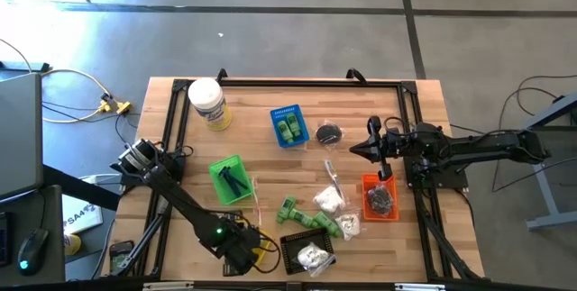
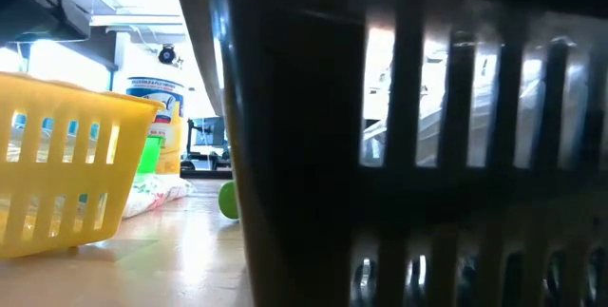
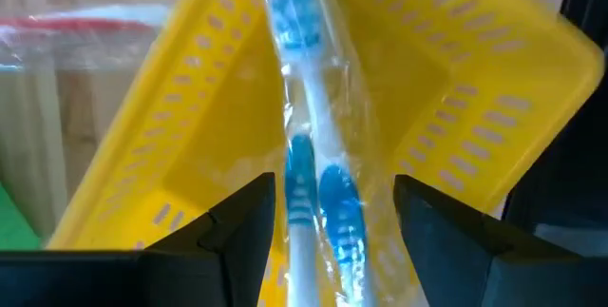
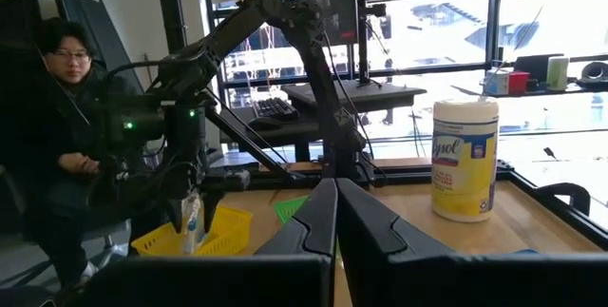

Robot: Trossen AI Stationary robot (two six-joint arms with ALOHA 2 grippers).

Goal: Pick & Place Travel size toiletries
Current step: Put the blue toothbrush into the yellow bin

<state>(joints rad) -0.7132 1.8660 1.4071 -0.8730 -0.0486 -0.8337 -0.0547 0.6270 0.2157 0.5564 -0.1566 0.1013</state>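
A: Nearest item on the list?

B: Black mesh basket (image 1: 306,253), near edge of the table (image 1: 261,115), holding white packets (image 1: 313,256). It fills most of the low view.

A: Left arm?

B: Left gripper (image 3: 328,226) at the near edge, just left of that black basket, above a yellow basket (image 3: 190,126). Its fingers (image 3: 242,226) stand apart on either side of a clear-wrapped toothbrush (image 3: 306,169) with blue and white handles. Whether the pads press the wrapper I cannot tell; from the right wrist view the toothbrush hangs under the gripper over the yellow basket.

A: Right arm?

B: Right gripper (image 4: 334,214) on the right side of the table, raised, fingers pressed together, nothing between them.

A: Remaining stock?

B: Green bottles (image 1: 311,219) and more white packets (image 1: 329,199) loose on the wood, near centre. Blue basket (image 1: 288,125) with green bottles, far centre. Green basket (image 1: 229,180) with a dark piece, left of centre. Orange basket (image 1: 380,197) with dark pieces, right. Round black piece (image 1: 329,132) beside the blue basket. White jar (image 1: 208,104) with yellow label, far left.

A: Anyone about?

B: One person (image 4: 57,145) seated beyond the table.
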